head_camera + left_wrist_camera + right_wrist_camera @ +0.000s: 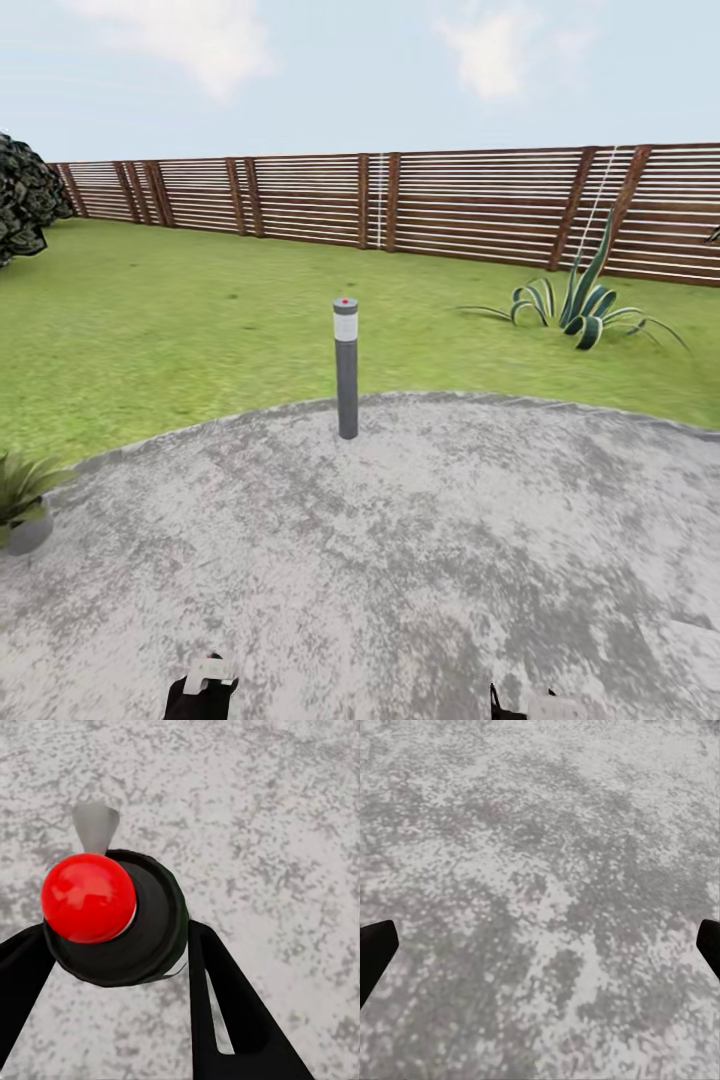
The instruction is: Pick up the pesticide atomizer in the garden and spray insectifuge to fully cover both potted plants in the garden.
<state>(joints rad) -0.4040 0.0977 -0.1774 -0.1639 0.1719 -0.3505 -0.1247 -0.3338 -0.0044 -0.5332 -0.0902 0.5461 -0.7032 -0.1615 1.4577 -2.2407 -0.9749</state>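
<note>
The pesticide atomizer point(154, 919) sits between my left gripper's black fingers point(225, 1005), seen from above: a red ball on a round black body with a grey nozzle. My left gripper point(120, 941) is shut on it, over the gravel patio point(400, 560) of the garden. In the head view the left gripper point(205, 690) shows at the bottom edge with a white piece on top. One potted plant point(20, 495), a low green rosette in a small grey pot, stands at the patio's left edge. My right gripper point(544, 945) is open and holds nothing above the gravel.
A dark bollard lamp point(346, 365) with a red-dotted top stands at the patio's far rim. Lawn point(200, 310) lies beyond, with a striped agave tuft point(580, 310) at right, a dark bush point(25, 200) at left and a brown slatted fence point(400, 200) behind.
</note>
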